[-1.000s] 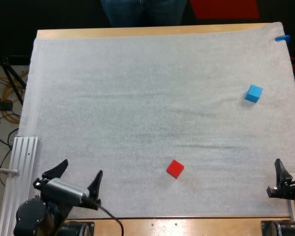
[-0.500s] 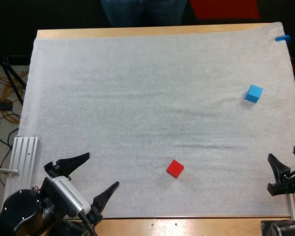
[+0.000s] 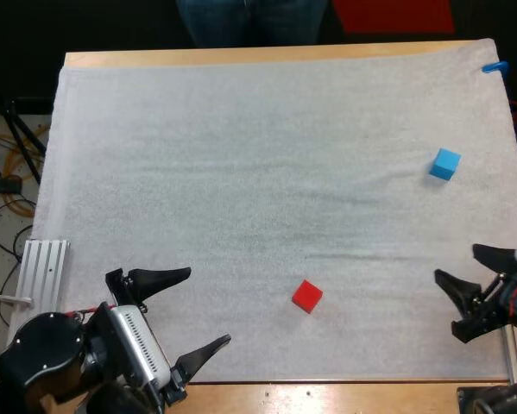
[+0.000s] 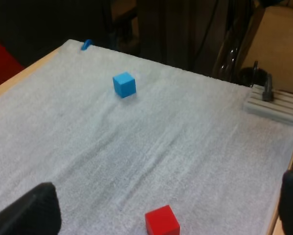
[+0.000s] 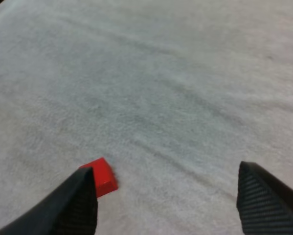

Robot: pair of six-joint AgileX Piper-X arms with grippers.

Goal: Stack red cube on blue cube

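The red cube (image 3: 307,296) lies on the white mat near the front edge, a little right of centre. The blue cube (image 3: 445,163) sits far off at the mat's right side. My left gripper (image 3: 198,310) hovers open at the front left, its fingers pointing right toward the red cube; the left wrist view has the red cube (image 4: 162,221) between the spread fingertips and the blue cube (image 4: 124,84) farther away. My right gripper (image 3: 465,269) is open at the right edge, pointing left; its wrist view catches the red cube (image 5: 99,176) beside one finger.
A ribbed metal rail (image 3: 35,285) lies off the mat's front left corner, and a second one (image 4: 276,101) sits at the right edge. A person's legs (image 3: 251,19) stand beyond the table's far side. The white mat (image 3: 258,172) spreads wide and bare.
My left gripper has swung to point right and moved toward the red cube. The right gripper has come in leftward over the mat and tilted. Neither cube moved.
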